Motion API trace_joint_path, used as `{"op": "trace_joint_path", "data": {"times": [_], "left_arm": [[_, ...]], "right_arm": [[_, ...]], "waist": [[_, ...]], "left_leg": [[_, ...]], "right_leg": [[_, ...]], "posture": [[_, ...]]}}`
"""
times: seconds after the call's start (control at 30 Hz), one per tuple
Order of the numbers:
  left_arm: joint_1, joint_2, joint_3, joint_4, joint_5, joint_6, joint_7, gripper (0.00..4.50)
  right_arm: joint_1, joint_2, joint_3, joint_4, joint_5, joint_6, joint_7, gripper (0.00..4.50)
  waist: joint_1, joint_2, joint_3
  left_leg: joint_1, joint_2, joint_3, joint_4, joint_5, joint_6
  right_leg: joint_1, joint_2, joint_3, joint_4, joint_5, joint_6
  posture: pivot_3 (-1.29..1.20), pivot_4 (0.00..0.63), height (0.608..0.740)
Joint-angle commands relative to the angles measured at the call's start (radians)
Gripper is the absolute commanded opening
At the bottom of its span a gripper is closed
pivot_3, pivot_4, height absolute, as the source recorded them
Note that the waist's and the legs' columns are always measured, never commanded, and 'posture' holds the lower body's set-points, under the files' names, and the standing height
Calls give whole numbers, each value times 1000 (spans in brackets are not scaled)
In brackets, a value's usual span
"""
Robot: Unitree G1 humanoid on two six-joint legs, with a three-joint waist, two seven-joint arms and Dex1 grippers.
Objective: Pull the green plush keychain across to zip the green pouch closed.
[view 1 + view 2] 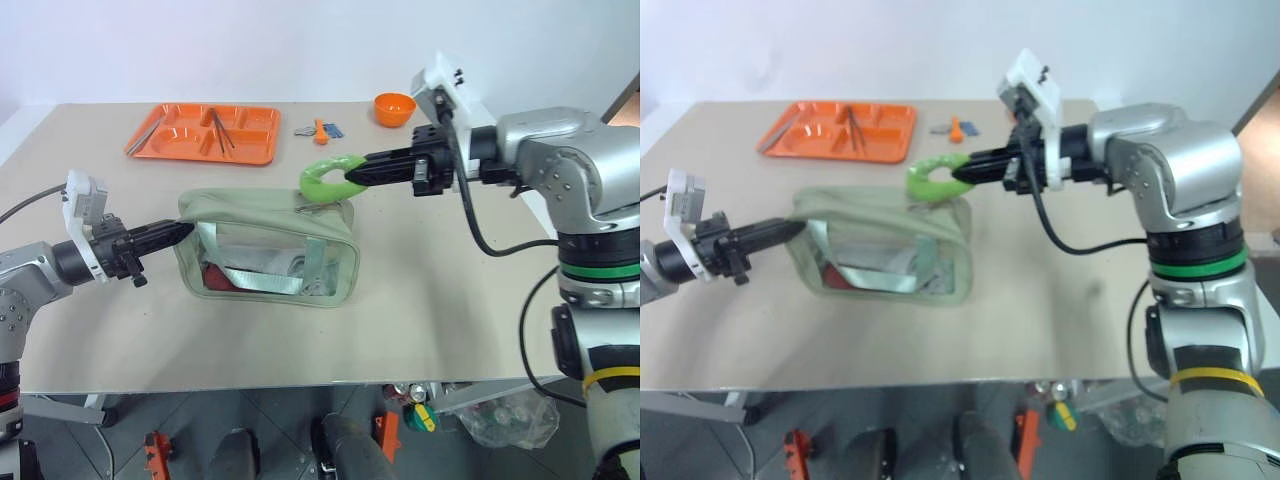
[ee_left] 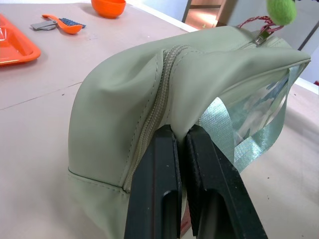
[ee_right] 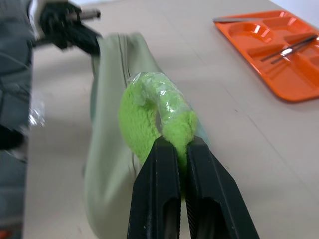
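Note:
The pale green pouch (image 1: 265, 250) stands on the table with its clear window facing me. My left gripper (image 1: 183, 231) is shut on the fabric at the pouch's left end, and the left wrist view shows the fingers (image 2: 164, 164) pinching it beside the zipper (image 2: 157, 99). The lime-green plush keychain (image 1: 325, 178) hangs just above the pouch's right end. My right gripper (image 1: 352, 176) is shut on the keychain and points left. In the right wrist view the keychain (image 3: 139, 114) sits between the black fingers, with the pouch (image 3: 107, 164) beneath it.
An orange tray (image 1: 200, 135) with utensils lies at the table's far left. An orange bowl (image 1: 394, 108) and a small orange-and-blue item (image 1: 320, 129) sit at the far edge. Bare tabletop lies in front of and to the right of the pouch.

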Motion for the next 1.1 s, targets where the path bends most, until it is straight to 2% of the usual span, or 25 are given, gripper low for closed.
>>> {"op": "trace_joint_path", "data": {"times": [0.03, 0.23, 0.47, 0.63, 0.77, 0.87, 1.0, 1.1], "left_arm": [[-17, 6, -1, 2, 5, -12, -8, 0], [-31, 2, -8, 12, 9, -10, -14, 0], [-38, 11, -12, 24, 12, -7, -28, 0], [-54, 14, -19, 35, 16, -4, -33, 0], [-57, 13, -21, 33, 15, 0, -32, 0], [-53, 15, -18, 30, 13, 2, -34, 0], [-50, 24, -11, 30, 11, 8, -35, 0], [-48, 26, -7, 27, 9, 9, -33, 0]], "right_arm": [[29, -65, -31, -53, -13, -55, 37, 41], [168, -144, -39, -105, -21, -78, 43, 41], [361, -235, -43, -90, -88, -206, 51, 41], [421, -220, 5, -108, -163, -294, 3, 41], [449, -167, 50, -112, -214, -322, -61, 41], [424, -140, 32, -82, -212, -315, -83, 41], [240, -138, -106, 18, -90, -233, -48, 41], [172, -161, -162, 33, -26, -196, 1, 41]], "waist": [[0, 0, 0], [0, 0, 0], [3, 0, 0], [3, 0, 0], [3, 0, 0], [3, 0, 0], [2, 1, 1], [4, 1, 1]], "left_leg": [[0, 0, 0, 0, 0, 0], [1, 0, 0, 0, 0, 0], [2, -1, 0, 1, 0, 0], [6, -1, 0, 2, 0, 0], [8, -1, 0, 2, 0, 0], [8, -1, 0, 2, 0, 0], [8, -2, 1, 2, 0, -1], [8, -2, 1, 2, 0, -1]], "right_leg": [[0, 0, 0, 0, 0, 0], [0, 0, 0, 0, 0, 0], [3, 0, 0, 0, 0, 1], [8, -1, 1, 0, 0, 1], [9, -1, 1, 0, 0, 2], [10, 0, 1, 0, 0, 2], [9, -1, 3, 0, 1, 3], [9, 0, 3, 0, 1, 3]], "posture": [[0, 150, 740], [0, 150, 740], [0, 150, 740], [0, 150, 740], [0, 150, 740], [0, 150, 740], [0, 150, 740], [0, 150, 740]]}}
